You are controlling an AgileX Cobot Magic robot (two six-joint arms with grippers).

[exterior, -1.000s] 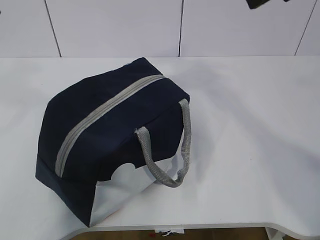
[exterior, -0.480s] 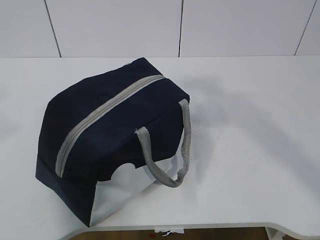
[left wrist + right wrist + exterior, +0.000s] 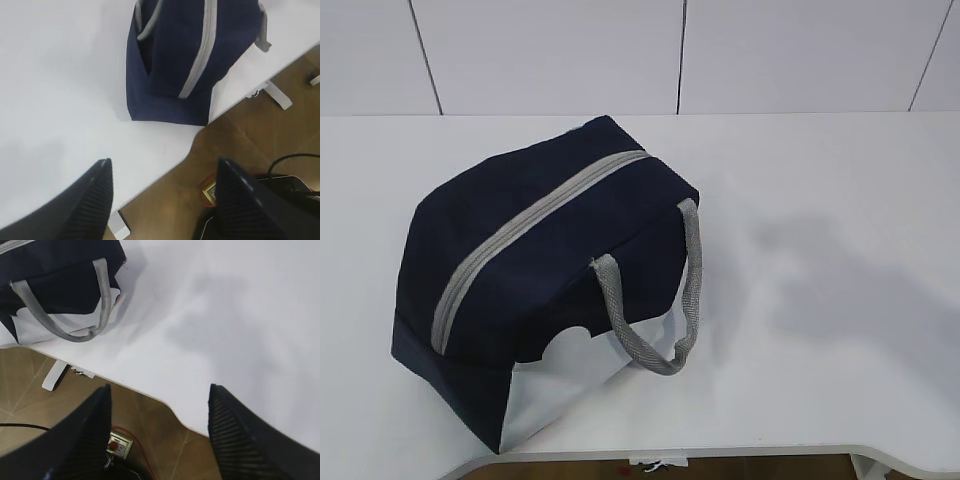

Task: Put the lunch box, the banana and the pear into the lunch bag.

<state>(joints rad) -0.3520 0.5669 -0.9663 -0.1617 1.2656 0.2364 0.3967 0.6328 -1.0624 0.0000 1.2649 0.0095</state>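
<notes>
From the front, the lunch bag (image 3: 545,275) sits zipped shut on the white bench (image 3: 820,250), its contents hidden. Left wrist: the left hand (image 3: 162,200) hangs wide and empty, near the bench edge. Right wrist: the right hand (image 3: 160,432) likewise gapes, holding nothing.

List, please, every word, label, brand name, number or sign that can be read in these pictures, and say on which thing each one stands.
There is no text that can be read in any view.
Lunch bag: plain navy and white fabric with a grey zipper; no logo or label shows.
Table: bare white, no marking.
Small box on the floor: it carries a red button, but any lettering is too small to read.
Both grippers show no marking.
</notes>
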